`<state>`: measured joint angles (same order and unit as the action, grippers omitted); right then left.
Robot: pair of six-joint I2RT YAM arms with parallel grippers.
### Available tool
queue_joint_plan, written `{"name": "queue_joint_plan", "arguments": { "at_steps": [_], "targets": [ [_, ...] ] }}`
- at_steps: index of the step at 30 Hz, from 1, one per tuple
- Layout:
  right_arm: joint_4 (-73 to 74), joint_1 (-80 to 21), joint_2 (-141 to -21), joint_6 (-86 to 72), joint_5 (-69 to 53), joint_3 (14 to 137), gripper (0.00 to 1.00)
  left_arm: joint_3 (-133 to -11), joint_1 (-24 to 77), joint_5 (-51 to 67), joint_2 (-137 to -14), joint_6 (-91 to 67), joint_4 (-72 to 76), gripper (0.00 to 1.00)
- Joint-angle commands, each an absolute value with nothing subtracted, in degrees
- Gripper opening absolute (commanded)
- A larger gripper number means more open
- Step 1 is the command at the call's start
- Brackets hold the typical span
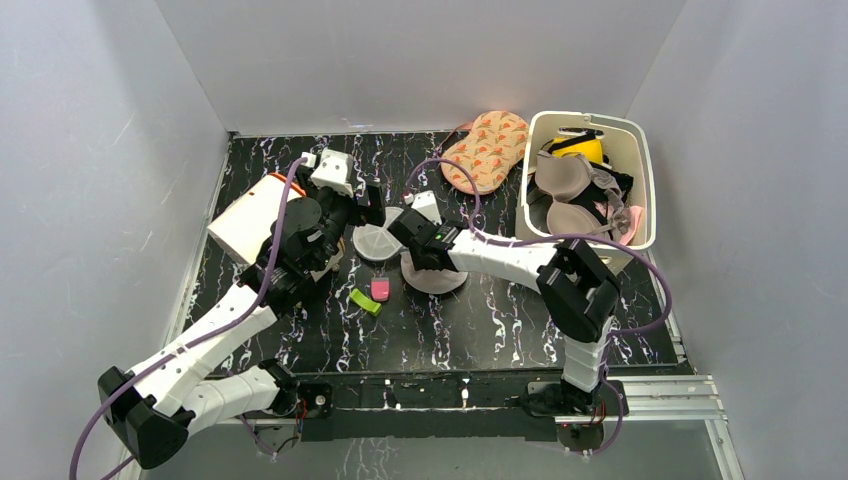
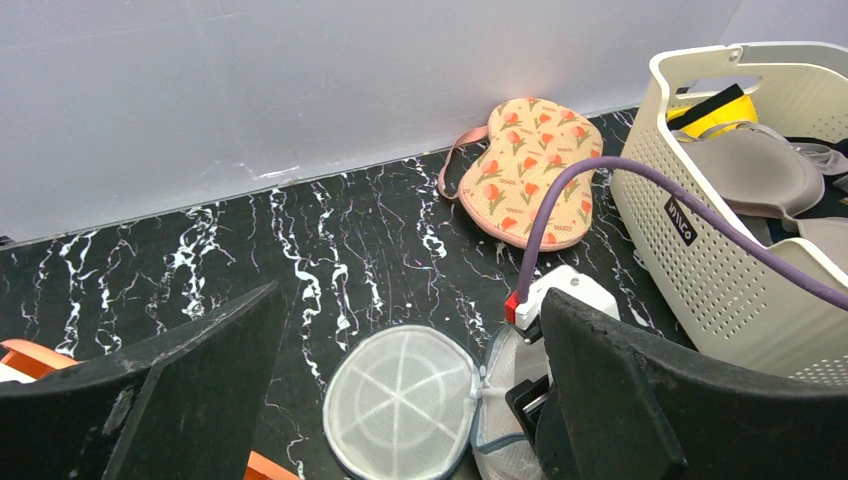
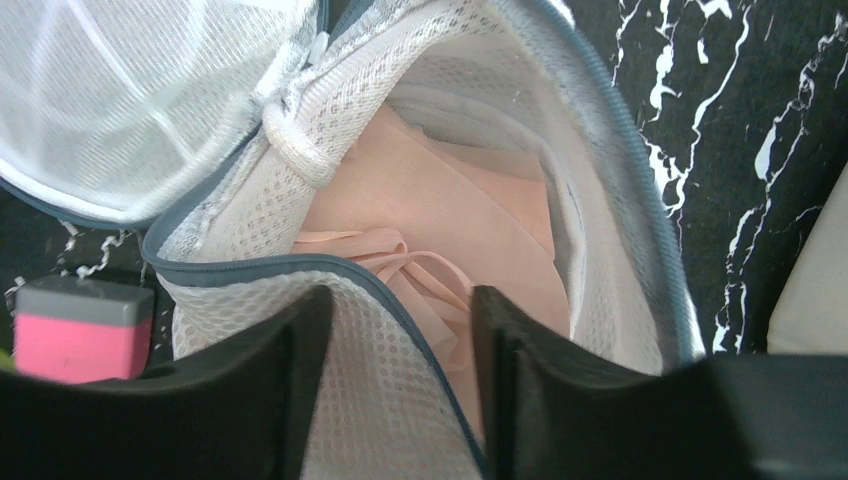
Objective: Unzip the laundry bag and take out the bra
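Observation:
The laundry bag (image 1: 437,274) lies mid-table, unzipped, with its round mesh lid (image 1: 378,242) flopped open to the left. The left wrist view shows the lid (image 2: 400,402) flat on the table and the bag's rim (image 2: 497,405). The right wrist view looks into the bag (image 3: 600,200), where a pale pink bra (image 3: 470,215) lies. My right gripper (image 3: 400,315) is open at the bag's mouth. One finger is outside the mesh wall and the other is inside over the bra. My left gripper (image 2: 410,300) is open and empty above the lid.
A white slotted basket (image 1: 640,180) holding several bras stands at the right. A floral orange pad (image 1: 487,150) lies at the back. A pink block (image 1: 380,289) and a green piece (image 1: 365,301) lie in front of the lid. An orange-and-white box (image 1: 250,215) sits on the left.

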<state>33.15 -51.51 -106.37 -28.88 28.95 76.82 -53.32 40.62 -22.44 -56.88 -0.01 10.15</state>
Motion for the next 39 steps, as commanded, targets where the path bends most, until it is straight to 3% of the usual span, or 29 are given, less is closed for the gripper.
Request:
{"name": "queue_joint_plan", "arguments": {
  "at_steps": [1,8,11,15,25,30,34,39],
  "targets": [
    [32.2,-51.48,-102.32,-28.71,29.59,78.19,0.41,-55.2,40.27,-20.04,-57.38,-1.4,10.11,0.98],
    [34.15,-51.46,-92.09,-23.36,12.41,73.31,0.62,-54.12,39.6,-20.62,-56.53,-1.41,11.12,0.98],
    [33.94,-51.22,-88.44,-20.33,4.93,69.98,0.65,-54.25,39.55,-21.21,-56.93,-1.11,10.9,0.98],
    [35.18,-49.43,-84.78,-18.09,4.14,67.49,0.73,-53.82,39.55,-21.53,-57.01,-1.09,11.19,0.98],
    [45.14,-39.04,-81.33,-14.48,8.21,70.78,0.82,-54.19,39.51,-21.39,-58.72,-0.97,10.76,0.98],
    [43.91,-39.47,-82.42,-18.24,-0.18,76.33,0.83,-54.26,39.55,-21.81,-58.17,-0.65,10.65,0.98],
    [38.27,-40.76,-81.49,-22.31,-4.0,77.01,0.74,-53.9,39.55,-22.32,-57.66,-0.34,11.02,0.98],
    [38.74,-45.36,-84.34,-22.6,4.15,78.69,0.67,-54.14,39.54,-22.57,-58.01,-0.22,10.9,0.98]
  ]
}}
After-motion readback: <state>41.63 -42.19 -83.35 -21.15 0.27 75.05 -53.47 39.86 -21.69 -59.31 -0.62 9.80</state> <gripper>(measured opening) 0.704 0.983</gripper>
